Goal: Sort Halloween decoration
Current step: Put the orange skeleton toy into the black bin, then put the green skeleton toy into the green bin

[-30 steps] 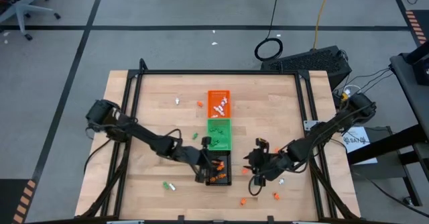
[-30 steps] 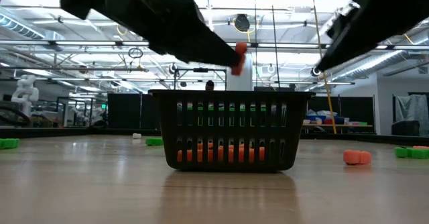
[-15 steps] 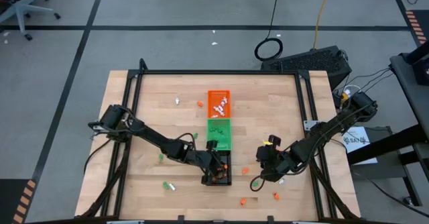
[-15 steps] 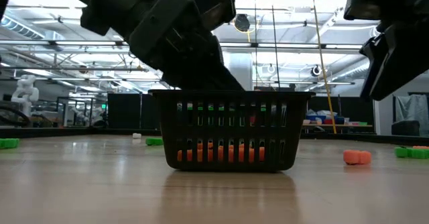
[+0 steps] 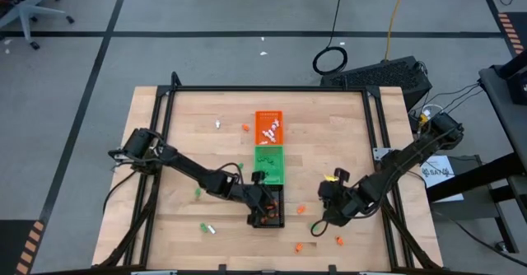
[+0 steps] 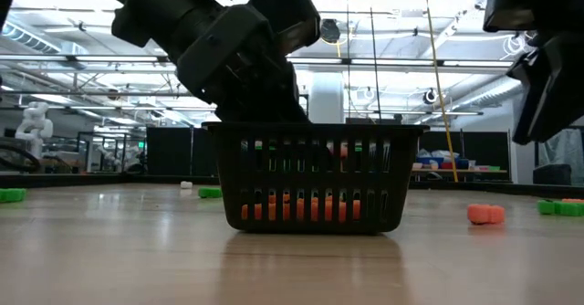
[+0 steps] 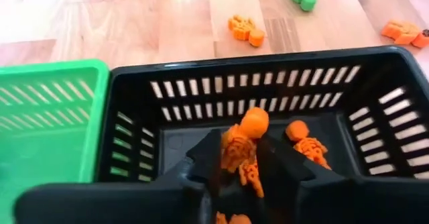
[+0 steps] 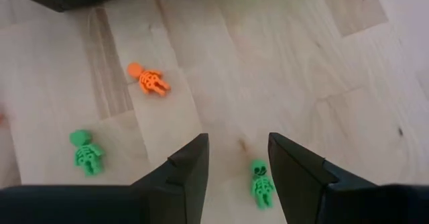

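Landmark: we place everything against the black tray [image 5: 269, 208], nearest the front edge of the wooden table [image 5: 181, 143].
Left gripper: we see the left gripper [image 7: 241, 158] lowered inside the black tray, its fingers [image 7: 209, 158] parted a little on either side of an orange skeleton [image 7: 242, 150]; we cannot tell whether they touch it or have let it go.
Tray contents: we count more orange figures [image 7: 307, 142] lying on the black tray's floor beside that skeleton.
Right gripper: we see the right gripper [image 8: 236, 162] to the right of the black tray, hanging over bare table with its fingers spread and nothing between them.
Under the right gripper: a green skeleton [image 8: 261, 182] lies just below its gap; another green one [image 8: 86, 151] and an orange one [image 8: 150, 80] lie nearby.
Other trays: the green tray [image 5: 268, 165] touches the black tray's far end, and the orange tray [image 5: 268, 128] sits beyond that.
Loose pieces: we see an orange piece [image 6: 485, 215] on the table right of the black tray in the low view.
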{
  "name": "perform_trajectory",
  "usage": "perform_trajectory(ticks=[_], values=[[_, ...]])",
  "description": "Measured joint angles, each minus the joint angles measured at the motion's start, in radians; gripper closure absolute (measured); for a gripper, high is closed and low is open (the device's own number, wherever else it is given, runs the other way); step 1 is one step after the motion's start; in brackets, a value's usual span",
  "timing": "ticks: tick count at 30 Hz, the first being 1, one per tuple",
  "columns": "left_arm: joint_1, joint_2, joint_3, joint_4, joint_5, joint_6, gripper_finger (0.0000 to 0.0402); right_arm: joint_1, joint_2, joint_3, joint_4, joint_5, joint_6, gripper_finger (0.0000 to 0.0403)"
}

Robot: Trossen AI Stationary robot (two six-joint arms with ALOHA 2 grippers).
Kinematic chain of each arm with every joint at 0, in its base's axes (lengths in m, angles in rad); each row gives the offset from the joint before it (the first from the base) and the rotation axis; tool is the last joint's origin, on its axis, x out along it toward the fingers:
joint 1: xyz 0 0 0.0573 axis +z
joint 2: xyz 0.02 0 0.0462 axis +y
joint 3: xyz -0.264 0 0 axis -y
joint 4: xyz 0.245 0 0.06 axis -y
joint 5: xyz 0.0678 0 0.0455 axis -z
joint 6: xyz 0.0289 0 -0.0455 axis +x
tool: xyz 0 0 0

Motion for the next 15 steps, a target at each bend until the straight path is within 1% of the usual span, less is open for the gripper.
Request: perform_trajectory(ticks=[3, 5, 10, 15], values=[[0.001, 0.0, 0.0, 0.012, -0.002, 0.006, 0.0279, 0.014, 0.0, 0.0, -0.008, 0.0, 0.017, 0.0261], [0.0, 0.0, 0.0, 0.013, -0.001, 0.009, 0.0269, 0.02, 0.0, 0.0, -0.019, 0.0, 0.033, 0.0261], [-0.009, -0.021, 0.0, -0.005, 0.003, 0.028, 0.0265, 0.04, 0.0, 0.0, -0.025, 0.0, 0.05, 0.0261], [-0.015, -0.105, 0.0, -0.082, 0.003, 0.04, 0.0265, 0.053, 0.006, 0.0, -0.034, 0.0, 0.07, 0.0261]])
